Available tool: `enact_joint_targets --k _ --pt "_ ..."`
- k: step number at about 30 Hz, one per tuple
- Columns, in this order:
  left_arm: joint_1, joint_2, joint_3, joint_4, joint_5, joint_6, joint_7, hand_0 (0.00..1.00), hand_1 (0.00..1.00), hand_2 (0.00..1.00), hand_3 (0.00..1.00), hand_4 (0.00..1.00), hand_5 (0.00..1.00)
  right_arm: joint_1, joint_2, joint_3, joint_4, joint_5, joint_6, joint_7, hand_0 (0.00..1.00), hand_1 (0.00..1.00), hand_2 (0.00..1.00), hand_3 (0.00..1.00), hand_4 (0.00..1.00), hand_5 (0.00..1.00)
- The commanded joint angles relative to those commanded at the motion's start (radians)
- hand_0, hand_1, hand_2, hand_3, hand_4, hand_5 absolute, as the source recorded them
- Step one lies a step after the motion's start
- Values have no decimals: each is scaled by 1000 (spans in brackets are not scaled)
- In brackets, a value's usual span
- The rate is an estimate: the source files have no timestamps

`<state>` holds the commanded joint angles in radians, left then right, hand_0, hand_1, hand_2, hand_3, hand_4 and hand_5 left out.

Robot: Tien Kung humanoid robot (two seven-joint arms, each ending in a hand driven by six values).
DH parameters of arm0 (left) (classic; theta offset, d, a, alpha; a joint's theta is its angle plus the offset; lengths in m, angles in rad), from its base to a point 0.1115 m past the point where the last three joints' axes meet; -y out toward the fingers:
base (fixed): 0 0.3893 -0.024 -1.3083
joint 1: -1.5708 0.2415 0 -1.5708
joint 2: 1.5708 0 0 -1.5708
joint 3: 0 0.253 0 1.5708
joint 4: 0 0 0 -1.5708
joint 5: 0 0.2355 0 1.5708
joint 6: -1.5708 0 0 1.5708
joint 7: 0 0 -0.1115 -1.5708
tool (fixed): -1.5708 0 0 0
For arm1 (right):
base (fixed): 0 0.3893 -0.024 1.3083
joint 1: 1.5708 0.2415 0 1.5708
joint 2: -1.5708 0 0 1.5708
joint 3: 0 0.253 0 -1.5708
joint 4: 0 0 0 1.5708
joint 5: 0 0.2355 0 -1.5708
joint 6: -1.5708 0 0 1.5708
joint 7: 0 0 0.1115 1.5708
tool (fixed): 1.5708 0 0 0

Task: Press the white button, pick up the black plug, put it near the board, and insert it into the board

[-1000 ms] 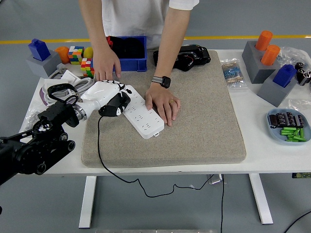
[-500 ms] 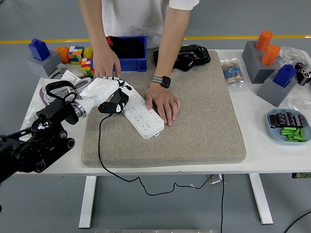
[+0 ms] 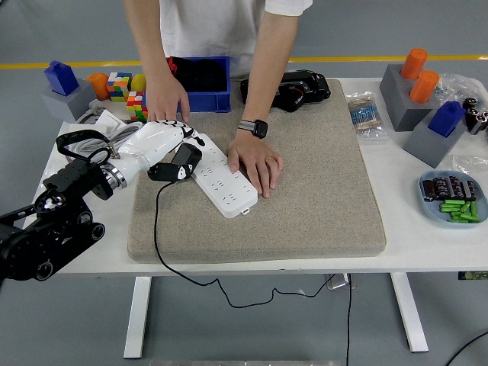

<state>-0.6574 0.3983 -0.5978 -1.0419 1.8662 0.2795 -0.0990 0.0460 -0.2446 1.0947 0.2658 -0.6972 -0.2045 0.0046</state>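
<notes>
**Left hand holding the plug at the strip's far-left end**

The robot's left arm is reaching in from the lower left, black at the shoulder and forearm, its white left hand (image 3: 156, 142) stretching out low over the grey mat (image 3: 305, 213). The hand is lying nearly flat, wrist angled toward the upper right, and the fingers (image 3: 185, 137) are curling around the black plug (image 3: 174, 166), gripping it. The plug is hanging just under the fingers, touching or very nearly touching the left end of the white power strip (image 3: 223, 181); whether its pins are sitting in a socket I cannot tell. Its black cable (image 3: 155, 229) is trailing down from below the fingers, across the mat and off the front edge of the bench (image 3: 427, 252).

To the right of the fingers, a person's hand (image 3: 258, 162) is pressing flat on the strip, holding it in place. Just beyond the fingers, the person's other hand (image 3: 166, 97) is resting on the mat's far edge, beside a blue bin (image 3: 217, 95).
</notes>
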Motion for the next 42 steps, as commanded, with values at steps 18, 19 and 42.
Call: enact_joint_targets --k 18,19,42 --pt "-20 -50 29 109 27 -13 24 769 817 724 665 568 189 -2 0 -1 0 3 -3 4 618 522 518 531 627 277" --pt "-22 -53 29 110 28 -12 24 769 817 724 665 568 189 -3 0 -1 0 3 -3 4 618 522 518 531 627 277" --pt "-72 -91 46 196 26 -13 29 763 812 726 665 563 155 1 1 5 1 1 -4 7 618 522 518 531 626 276"
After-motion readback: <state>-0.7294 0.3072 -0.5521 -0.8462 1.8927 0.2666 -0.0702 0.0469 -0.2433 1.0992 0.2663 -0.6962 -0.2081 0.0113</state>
